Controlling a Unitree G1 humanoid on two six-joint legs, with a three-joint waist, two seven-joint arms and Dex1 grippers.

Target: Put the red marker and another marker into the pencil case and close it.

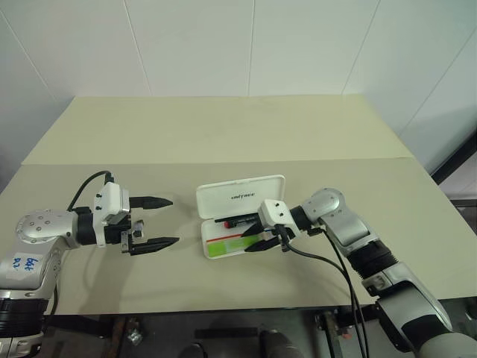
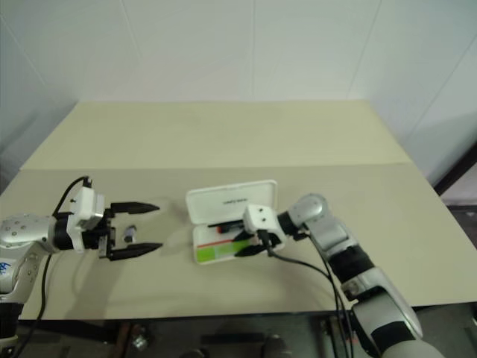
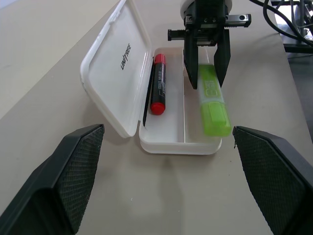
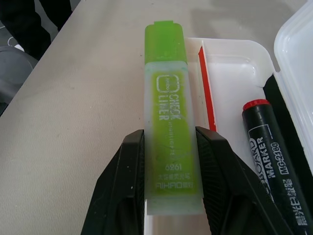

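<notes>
The green highlighter [image 4: 170, 122] is clamped in the right claw [image 1: 257, 239] over the open pencil case [image 1: 240, 195]; beside it the red marker [image 3: 159, 84] lies inside; the left claw [image 1: 155, 221] is spread apart.

Head stereo pair: both eyes are looking forward and down from above onto the table [image 1: 223, 142], taking in the pencil case [image 1: 240, 195] and both arms from well back. Left wrist view: the camera is looking along the left gripper [image 3: 166, 181], facing the open case end-on from nearby, with the right gripper [image 3: 208, 73] beyond. Right wrist view: the camera is sitting very close, looking along its fingers at the green highlighter [image 4: 170, 122] and the red marker [image 4: 269, 147]. All views are sharing the case.
</notes>
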